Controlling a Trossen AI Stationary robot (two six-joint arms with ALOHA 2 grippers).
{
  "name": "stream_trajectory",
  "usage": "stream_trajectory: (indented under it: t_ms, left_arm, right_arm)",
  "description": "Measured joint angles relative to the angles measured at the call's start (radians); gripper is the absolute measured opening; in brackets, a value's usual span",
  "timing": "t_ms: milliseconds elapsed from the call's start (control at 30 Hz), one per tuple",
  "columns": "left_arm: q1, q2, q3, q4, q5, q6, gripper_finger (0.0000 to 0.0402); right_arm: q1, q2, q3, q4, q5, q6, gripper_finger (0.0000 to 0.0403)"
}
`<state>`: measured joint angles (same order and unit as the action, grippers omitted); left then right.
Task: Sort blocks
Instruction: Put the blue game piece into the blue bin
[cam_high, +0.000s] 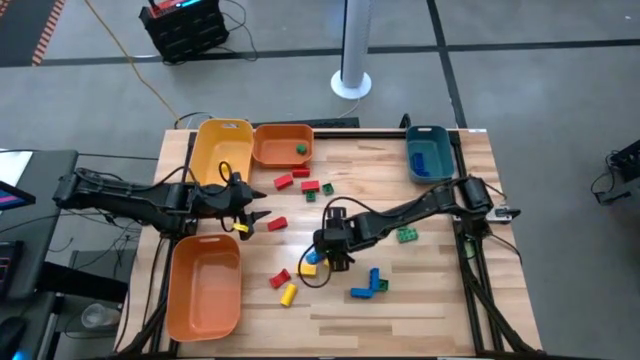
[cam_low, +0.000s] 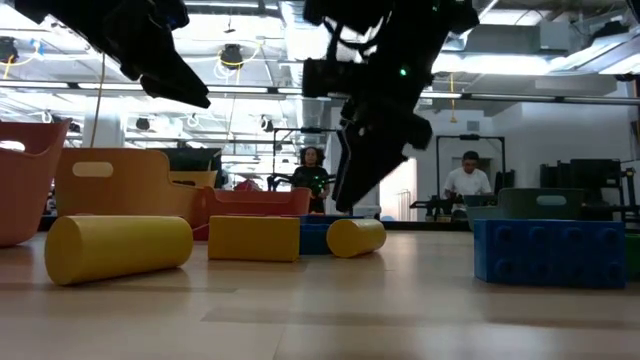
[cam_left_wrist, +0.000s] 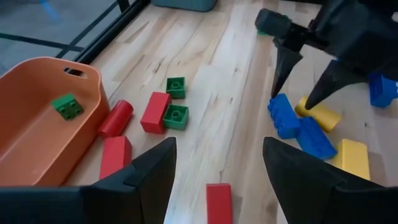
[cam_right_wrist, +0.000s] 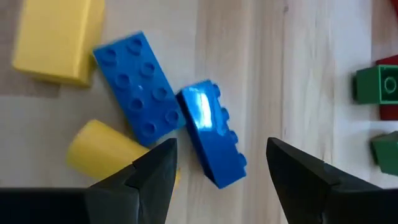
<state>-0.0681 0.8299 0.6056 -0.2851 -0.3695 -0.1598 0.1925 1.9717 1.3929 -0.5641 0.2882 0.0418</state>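
Note:
Small red, green, blue and yellow blocks lie scattered on the wooden table. My right gripper (cam_high: 337, 262) (cam_right_wrist: 222, 149) is open and points down just over two blue blocks (cam_right_wrist: 140, 87) (cam_right_wrist: 214, 134), beside a yellow cylinder (cam_right_wrist: 102, 152) and a yellow block (cam_right_wrist: 56, 40). Its fingers (cam_left_wrist: 286, 68) stand above the blue pair without touching. My left gripper (cam_high: 258, 215) (cam_left_wrist: 219, 149) is open and empty, hovering near the yellow bin over a red block (cam_left_wrist: 217, 202). A green block (cam_high: 300, 149) lies in the small orange bin.
A yellow bin (cam_high: 222, 150) and small orange bin (cam_high: 283, 135) stand at the far edge, a teal bin (cam_high: 430, 160) far right, a large orange bin (cam_high: 205, 290) near left. Red and green blocks (cam_high: 310, 186) lie mid-table, blue ones (cam_high: 368, 285) nearer. People sit in the room behind (cam_low: 468, 180).

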Motion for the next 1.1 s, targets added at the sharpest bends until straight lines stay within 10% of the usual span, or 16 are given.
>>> stream_trajectory:
  t_ms: [533, 1100]
  left_arm:
    - [0.0, 0.0, 0.0, -0.018, 0.0, 0.034, 0.0235]
    - [0.0, -0.023, 0.0, -0.018, -0.002, 0.032, 0.0235]
  right_arm:
    - [-0.039, 0.091, -0.004, 0.029, -0.039, -0.059, 0.0252]
    - [-0.095, 0.051, -0.009, -0.168, 0.08, -0.014, 0.0072]
